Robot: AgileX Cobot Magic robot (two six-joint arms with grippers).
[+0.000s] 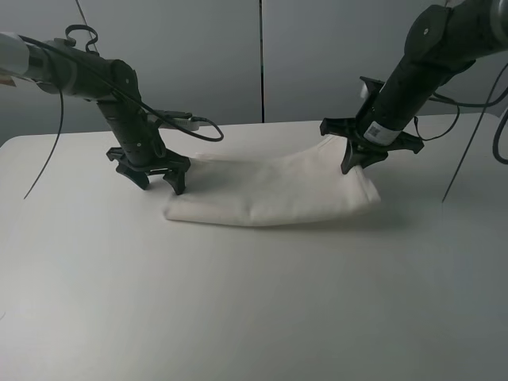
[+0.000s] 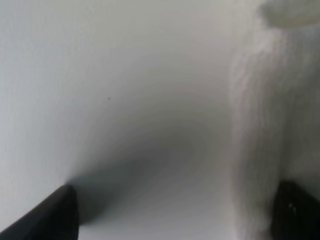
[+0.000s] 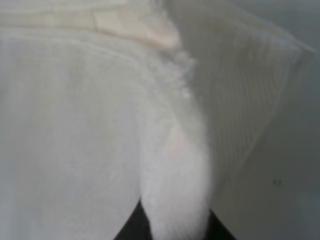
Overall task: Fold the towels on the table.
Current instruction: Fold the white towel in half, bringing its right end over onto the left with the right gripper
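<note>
One white towel [image 1: 270,194] lies folded in the upper middle of the high view, on the white desk [image 1: 238,309], stretched between the two tools. The left tool [image 1: 161,181] stands at the towel's left end, left of centre in the frame. Its jaws are spread wide and point down, one fingertip at the cloth's edge and the other over bare desk, with nothing held. In the left wrist view its dark fingers [image 2: 47,217] show at the two lower corners, far apart, with the terry edge beside the one at lower right.

The right tool [image 1: 359,159] is at the towel's right end, right of centre, clamped tight on a pinch of cloth — the right wrist view shows a white fold rising from between its dark fingertips [image 3: 131,231] at the bottom edge. The cloth curves up toward it.

The left arm reaches in from the upper left and bends down at the wrist — the right arm slants down from the upper right corner.
</note>
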